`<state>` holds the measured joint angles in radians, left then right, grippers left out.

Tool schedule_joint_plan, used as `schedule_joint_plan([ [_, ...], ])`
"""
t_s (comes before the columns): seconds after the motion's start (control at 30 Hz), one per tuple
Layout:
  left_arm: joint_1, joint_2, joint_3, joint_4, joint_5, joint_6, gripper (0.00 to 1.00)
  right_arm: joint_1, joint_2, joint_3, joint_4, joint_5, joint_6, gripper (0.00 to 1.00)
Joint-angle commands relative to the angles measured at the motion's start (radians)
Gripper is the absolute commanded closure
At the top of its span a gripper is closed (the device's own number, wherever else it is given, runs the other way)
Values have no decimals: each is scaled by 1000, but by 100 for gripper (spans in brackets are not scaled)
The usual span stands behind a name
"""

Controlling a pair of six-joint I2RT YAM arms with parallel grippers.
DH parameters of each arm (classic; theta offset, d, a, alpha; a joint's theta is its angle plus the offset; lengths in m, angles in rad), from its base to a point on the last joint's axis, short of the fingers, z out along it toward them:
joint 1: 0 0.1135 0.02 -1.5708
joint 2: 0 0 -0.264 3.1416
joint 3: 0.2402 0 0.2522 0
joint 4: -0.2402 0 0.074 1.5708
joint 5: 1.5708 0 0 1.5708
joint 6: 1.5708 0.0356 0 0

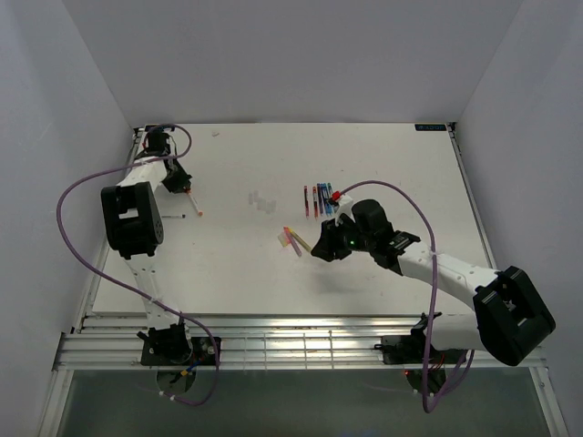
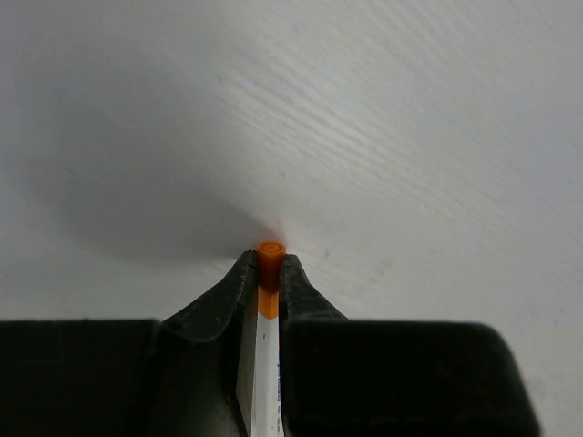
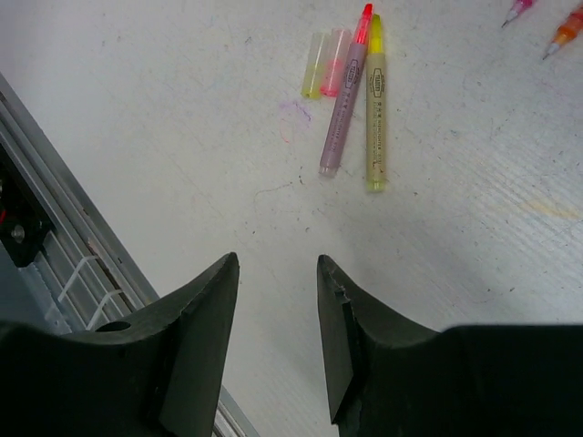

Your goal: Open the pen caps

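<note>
Closest in, the left gripper point(image 2: 267, 273) is clamped tight on a white pen point(image 2: 266, 364), whose long axis runs straight out between the fingers. Its orange cap point(image 2: 271, 253) pokes just past the fingertips, pointing away over the table point(image 2: 410, 137). Meanwhile the right gripper point(image 3: 275, 262) hangs about half open, holding nothing. Beyond its jaws a pink highlighter point(image 3: 344, 100) and a yellow highlighter point(image 3: 374, 109) lie side by side, bare tips pointing away, with a yellow cap point(image 3: 312, 66) and a pink cap point(image 3: 334, 62) loose just beside them.

The top camera looks down on the whole table point(image 1: 237, 273) from above and behind my bases; my left wrist camera sits close to the orange pen point(image 2: 270, 262), also seen from above; my right wrist camera faces the yellow highlighter point(image 3: 375, 118) from farther off.
</note>
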<state>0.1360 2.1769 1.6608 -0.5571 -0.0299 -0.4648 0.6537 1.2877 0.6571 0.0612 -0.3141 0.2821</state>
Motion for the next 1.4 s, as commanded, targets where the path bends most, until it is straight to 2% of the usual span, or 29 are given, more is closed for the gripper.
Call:
schedule_joint_plan([
  [0.0, -1, -207, -71, 34, 197, -41, 100, -6, -42, 7, 19, 0, 63, 54],
  [0.17, -25, -434, -299, 137, 369, -84, 100, -5, -68, -8, 74, -71, 172, 53],
  [0.33, -105, -690, -516, 258, 510, -164, 100, 7, -42, -36, 354, -259, 348, 48],
  [0.37, -119, -721, -548, 276, 524, -169, 100, 21, -27, -30, 392, -278, 370, 47],
  [0.43, -224, -802, -622, 315, 530, -173, 100, 49, 28, 2, 425, -284, 405, 46],
  [0.53, -330, -903, -720, 376, 522, -196, 100, 121, 85, 67, 466, -234, 437, 45],
  [0.63, -393, -971, -803, 414, 506, -230, 100, 185, 131, 102, 526, -197, 480, 45],
  [0.77, -429, -1063, -877, 430, 496, -256, 100, 242, 192, 121, 649, -178, 535, 45],
  [0.87, -435, -1115, -921, 428, 495, -281, 100, 268, 217, 128, 670, -154, 539, 45],
  [1.3, -443, -1207, -941, 396, 495, -327, 100, 300, 282, 173, 647, -82, 534, 45],
  [1.37, -443, -1209, -947, 395, 505, -336, 100, 300, 289, 177, 652, -82, 535, 49],
])
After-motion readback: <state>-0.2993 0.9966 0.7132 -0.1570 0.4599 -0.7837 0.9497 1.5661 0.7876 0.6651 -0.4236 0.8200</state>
